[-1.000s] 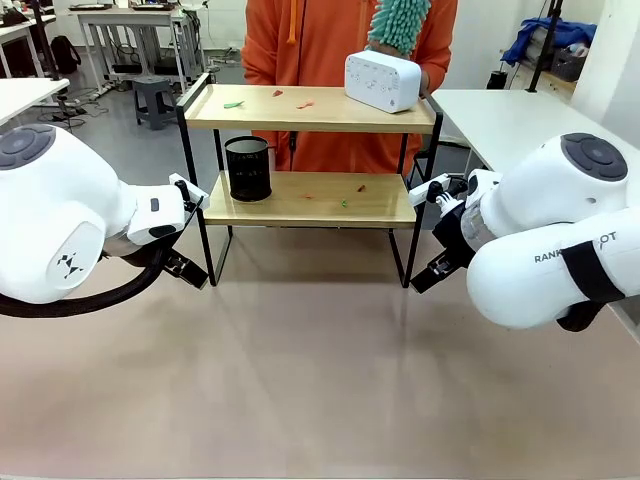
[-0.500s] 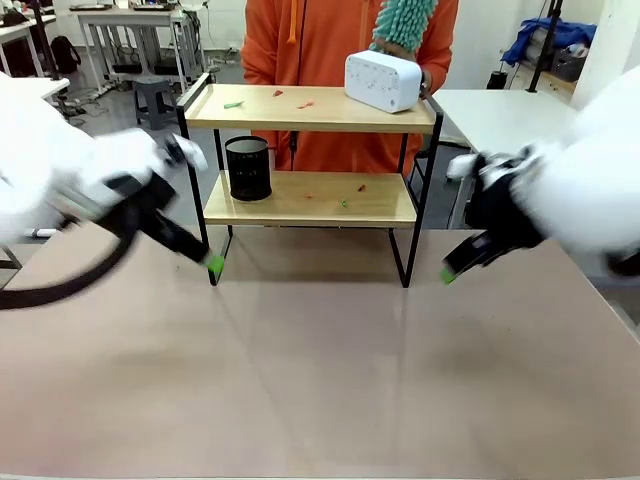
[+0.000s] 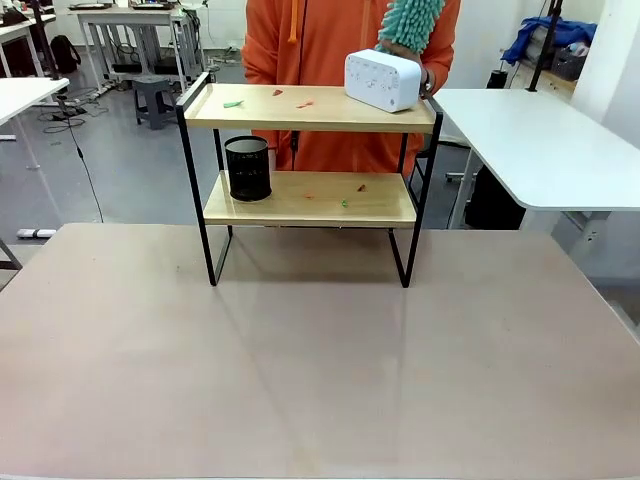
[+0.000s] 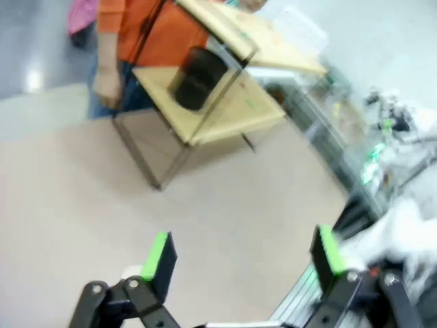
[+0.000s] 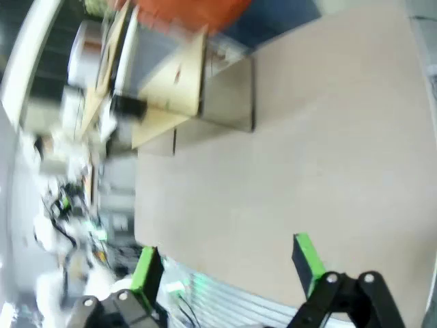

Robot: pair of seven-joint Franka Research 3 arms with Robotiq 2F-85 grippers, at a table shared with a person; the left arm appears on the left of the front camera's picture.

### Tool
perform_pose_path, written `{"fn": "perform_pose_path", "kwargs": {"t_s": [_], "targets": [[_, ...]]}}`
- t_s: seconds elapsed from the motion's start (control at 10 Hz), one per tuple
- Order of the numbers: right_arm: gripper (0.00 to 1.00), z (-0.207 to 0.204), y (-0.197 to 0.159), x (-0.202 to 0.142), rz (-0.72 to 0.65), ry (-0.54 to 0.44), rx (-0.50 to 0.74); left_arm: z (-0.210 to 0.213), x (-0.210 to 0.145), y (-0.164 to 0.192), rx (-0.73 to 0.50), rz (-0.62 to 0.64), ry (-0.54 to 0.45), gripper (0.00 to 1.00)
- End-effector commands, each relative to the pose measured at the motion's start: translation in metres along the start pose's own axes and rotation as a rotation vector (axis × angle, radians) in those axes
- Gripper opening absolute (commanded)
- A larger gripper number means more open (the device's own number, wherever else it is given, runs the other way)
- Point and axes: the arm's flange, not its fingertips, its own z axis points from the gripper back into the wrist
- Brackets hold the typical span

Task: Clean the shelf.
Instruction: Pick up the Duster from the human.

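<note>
The shelf [image 3: 310, 200] stands at the far side of the beige table, two light wooden boards in a black frame. Small red and green scraps lie on both boards. A white box [image 3: 383, 80] sits on the top board's right end, with a person's hand at it holding a teal fluffy duster [image 3: 408, 22]. A black mesh cup [image 3: 248, 168] stands on the lower board at the left. In the left wrist view my left gripper [image 4: 242, 256] hangs open above the table, the shelf [image 4: 225, 102] well beyond it. My right gripper [image 5: 225, 263] is open too, far from the shelf [image 5: 171, 82].
A person in an orange top [image 3: 330, 40] stands behind the shelf. A white table [image 3: 540, 140] lies at the right, another at the far left [image 3: 25, 95]. The beige table [image 3: 320, 370] spreads wide in front of the shelf.
Both arms have swung back out of the front view, left arm to the left and right arm to the right. The person's duster has shifted slightly.
</note>
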Motion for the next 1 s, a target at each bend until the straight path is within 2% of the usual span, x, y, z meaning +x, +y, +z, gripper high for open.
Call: {"fn": "perform_pose_path", "kwargs": {"t_s": [0.0,0.1,0.2,0.9], "targets": [[1.00,-0.030,-0.039,-0.022,-0.188,-0.389,-0.031,-0.028,-0.091,0.033,0.009,0.158,-0.138,1.00],[1.00,-0.051,-0.042,-0.032,-0.166,-0.382,-0.295,-0.046,-0.091,0.047,0.013,0.199,-0.099,1.00],[1.00,0.009,-0.039,-0.010,-0.123,-0.135,-0.010,0.024,-0.018,0.038,0.032,0.117,-0.077,1.00],[1.00,0.004,-0.036,-0.012,-0.143,-0.115,-0.021,0.024,-0.018,0.038,0.032,0.117,-0.077,1.00]]}}
